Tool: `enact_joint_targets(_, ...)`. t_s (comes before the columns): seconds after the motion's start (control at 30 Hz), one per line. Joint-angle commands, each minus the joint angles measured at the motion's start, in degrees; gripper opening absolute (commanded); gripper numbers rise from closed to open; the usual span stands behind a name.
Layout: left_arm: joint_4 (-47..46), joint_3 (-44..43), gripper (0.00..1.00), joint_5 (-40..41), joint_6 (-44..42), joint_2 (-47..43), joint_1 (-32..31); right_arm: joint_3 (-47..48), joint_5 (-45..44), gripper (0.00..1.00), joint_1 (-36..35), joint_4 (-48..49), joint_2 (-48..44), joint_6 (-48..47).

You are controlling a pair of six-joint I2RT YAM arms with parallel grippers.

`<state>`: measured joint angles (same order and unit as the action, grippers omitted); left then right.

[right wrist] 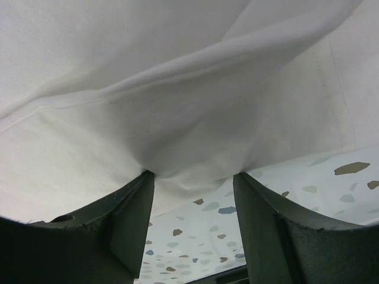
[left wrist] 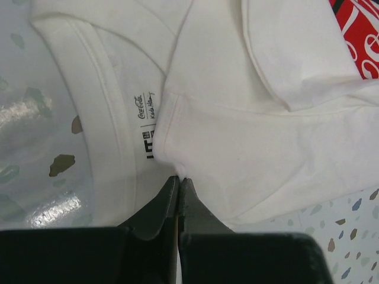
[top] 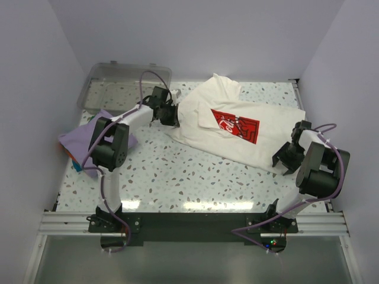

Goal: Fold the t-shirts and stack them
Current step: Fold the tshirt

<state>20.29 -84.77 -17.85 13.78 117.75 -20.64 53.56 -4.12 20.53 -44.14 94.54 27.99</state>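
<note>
White shirt (top: 266,127): one, cream, spread crumpled on the table (top: 177,177) between the two grippers, with the red logo (top: 235,125) face up. Left gripper (left wrist: 179,179): jaws pressed together, pinching a folded edge of the shirt. The collar (left wrist: 106,118) and printed neck label (left wrist: 145,112) lie just ahead and to the left of its tips, and the logo lies further ahead to the right. Right gripper (right wrist: 192,173): jaws wide apart, low over the table at the shirt's opposite edge. Bunched cloth meets both tips and sags between them, with bare table below. Purple shirt (top: 80,141): one, lying flat to the left of the left gripper, partly under that arm's elbow. Bin (top: 127,74): clear plastic, to the left of the left gripper, at the table's far corner.
</note>
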Motion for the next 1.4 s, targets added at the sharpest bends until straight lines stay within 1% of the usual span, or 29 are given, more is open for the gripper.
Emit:
enact_joint_targets(0.0,-1.6,-4.5,0.0,-0.9,-1.7,2.3,-0.4,-2.6,-4.6,0.6,-0.2,2.7,4.2,-0.4)
enact_joint_targets(0.17,0.0,-7.3,0.0,-0.6,-2.3,4.4,-0.5,-2.5,-4.7,0.6,-0.2,2.6,4.3,-0.5)
enact_joint_targets(0.4,2.9,-9.5,0.0,4.0,-1.8,4.7,-0.6,-2.4,-5.8,0.6,-0.3,2.6,4.9,-0.5)
enact_joint_targets(0.67,5.7,-6.0,0.01,8.8,-1.5,2.2,-0.6,-1.5,-6.6,0.6,-0.3,2.7,7.0,0.3)
enact_joint_targets(0.77,6.8,-5.1,0.08,10.1,-1.0,1.1,-0.6,-0.7,-7.0,0.6,-0.3,2.0,7.1,0.2)
enact_joint_targets(0.8,6.5,-4.7,0.15,10.4,-1.0,0.7,-0.6,-0.5,-7.1,0.6,-0.3,1.9,7.0,0.1)
enact_joint_targets(0.87,6.3,-4.5,0.23,10.7,-1.0,-0.1,-0.6,-0.3,-7.3,0.6,-0.2,1.6,6.1,0.0)
enact_joint_targets(0.9,6.4,-4.8,0.32,11.0,-0.9,-0.2,-0.6,0.0,-7.4,0.6,-0.3,1.4,5.8,0.0)
enact_joint_targets(1.0,7.3,-6.1,0.44,10.9,-0.7,-0.9,-0.9,0.9,-7.9,0.61,-0.3,0.5,4.5,-0.4)
enact_joint_targets(1.23,7.7,-9.6,0.48,9.5,-0.2,-2.9,-2.7,3.8,-6.0,0.61,-0.3,-1.6,-0.6,-1.2)
enact_joint_targets(1.33,7.7,-9.0,0.49,8.2,0.8,-3.5,-3.3,4.3,-2.8,0.61,-0.3,-1.0,-2.3,-1.1)
enact_joint_targets(1.37,7.5,-7.6,0.49,7.8,1.2,-3.8,-3.4,4.4,-2.0,0.61,-0.4,-0.9,-2.6,-1.0)
